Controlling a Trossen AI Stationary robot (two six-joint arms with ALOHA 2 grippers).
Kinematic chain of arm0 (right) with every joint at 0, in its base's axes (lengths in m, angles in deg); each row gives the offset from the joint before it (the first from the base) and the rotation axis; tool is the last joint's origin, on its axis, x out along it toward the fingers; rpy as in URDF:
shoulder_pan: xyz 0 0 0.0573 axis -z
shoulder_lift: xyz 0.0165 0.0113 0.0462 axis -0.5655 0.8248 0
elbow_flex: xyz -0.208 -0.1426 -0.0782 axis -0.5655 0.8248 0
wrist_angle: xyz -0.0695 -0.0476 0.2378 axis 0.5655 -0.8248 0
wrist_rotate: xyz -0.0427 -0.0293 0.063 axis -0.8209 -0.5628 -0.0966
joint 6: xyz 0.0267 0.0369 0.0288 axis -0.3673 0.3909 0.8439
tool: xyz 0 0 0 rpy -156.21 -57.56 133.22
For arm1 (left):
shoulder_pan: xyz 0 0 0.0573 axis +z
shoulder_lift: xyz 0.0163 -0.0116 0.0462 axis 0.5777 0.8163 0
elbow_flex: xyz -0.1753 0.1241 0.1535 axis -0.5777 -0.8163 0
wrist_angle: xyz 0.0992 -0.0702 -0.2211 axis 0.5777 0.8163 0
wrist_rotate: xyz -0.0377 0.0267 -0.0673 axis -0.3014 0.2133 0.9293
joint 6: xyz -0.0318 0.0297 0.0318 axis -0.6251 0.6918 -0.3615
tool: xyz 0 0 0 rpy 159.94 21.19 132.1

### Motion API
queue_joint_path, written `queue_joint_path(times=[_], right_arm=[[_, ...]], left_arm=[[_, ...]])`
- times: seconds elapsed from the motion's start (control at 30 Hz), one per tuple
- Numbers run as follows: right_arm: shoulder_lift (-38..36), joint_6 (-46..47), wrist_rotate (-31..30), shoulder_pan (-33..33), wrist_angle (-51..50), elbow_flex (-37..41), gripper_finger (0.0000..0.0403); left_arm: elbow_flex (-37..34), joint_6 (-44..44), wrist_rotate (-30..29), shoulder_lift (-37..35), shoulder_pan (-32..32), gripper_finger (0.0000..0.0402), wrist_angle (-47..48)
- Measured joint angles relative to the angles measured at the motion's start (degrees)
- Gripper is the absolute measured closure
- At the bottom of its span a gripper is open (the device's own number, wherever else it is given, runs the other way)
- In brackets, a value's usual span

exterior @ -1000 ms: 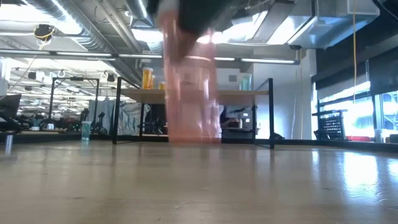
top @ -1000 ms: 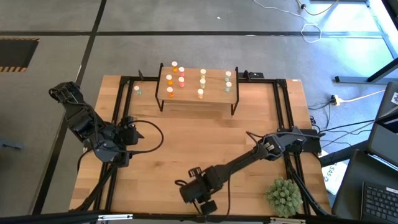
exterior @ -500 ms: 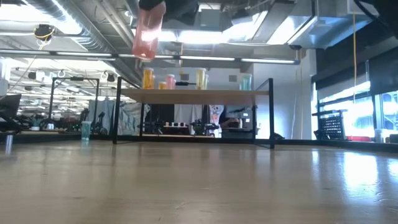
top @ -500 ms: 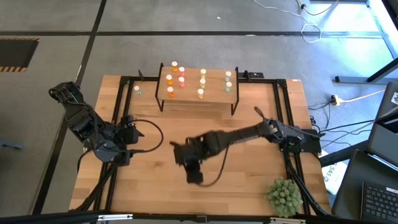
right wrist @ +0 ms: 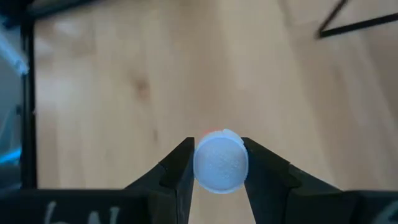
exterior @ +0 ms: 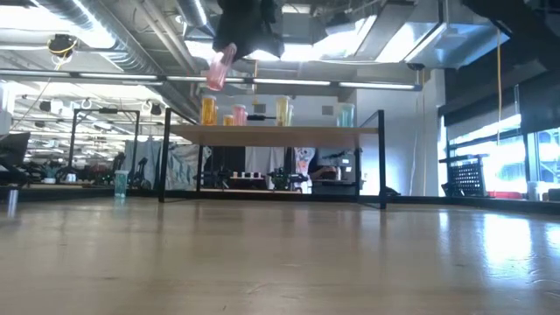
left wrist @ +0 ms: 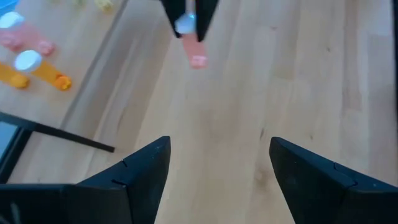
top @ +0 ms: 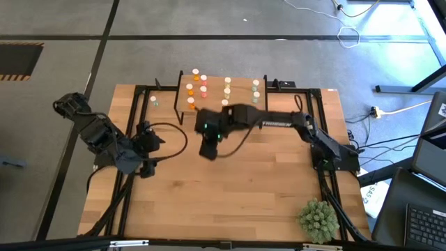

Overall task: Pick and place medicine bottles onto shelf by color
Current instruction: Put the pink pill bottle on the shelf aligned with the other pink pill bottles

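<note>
A spiky green plant ball sits at the near right corner of the wooden table, a white cable loops on the grey floor beyond it, and a laptop lies off to the right.

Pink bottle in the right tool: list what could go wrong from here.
1. The right tool pinches the small pink, white-capped medicine bottle only at its cap, and the bottle hangs tilted over the table; it could slip and drop.
2. The small light-wood shelf on black legs already carries close rows of bottles; setting this one among the pink bottles could knock neighbours over.
3. The shelf's black frame post stands near the approach path.
</note>
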Motion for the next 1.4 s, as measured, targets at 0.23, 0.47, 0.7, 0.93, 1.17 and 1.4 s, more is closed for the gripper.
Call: queue_joint_path(times=[0.23,0.47,0.7,0.93,1.17,1.4], right_arm=[[-2.0,-0.2,0.1,7.3,3.4,0.0,0.0283],[-1.9,-3.4,-0.5,13.1,5.9,0.1,0.0283],[-1.7,-5.1,-2.5,16.0,6.3,0.0,0.0283],[-0.9,-7.7,-2.6,16.0,6.2,0.0,0.0283],[0.2,-7.7,-4.5,16.5,6.6,1.4,0.0285],[0.9,-9.0,-4.5,16.8,6.4,1.4,0.0284]], left_arm=[[0.0,1.9,0.0,0.0,5.4,0.0133,0.1],[0.0,3.5,0.0,0.0,9.9,0.0133,0.1],[0.0,4.0,0.9,0.0,13.1,0.0133,0.1],[0.0,4.0,1.0,0.0,14.6,0.0133,0.1],[0.0,4.0,1.0,0.0,14.8,0.0133,0.0],[0.0,4.0,1.0,0.0,14.8,0.0133,0.0]])
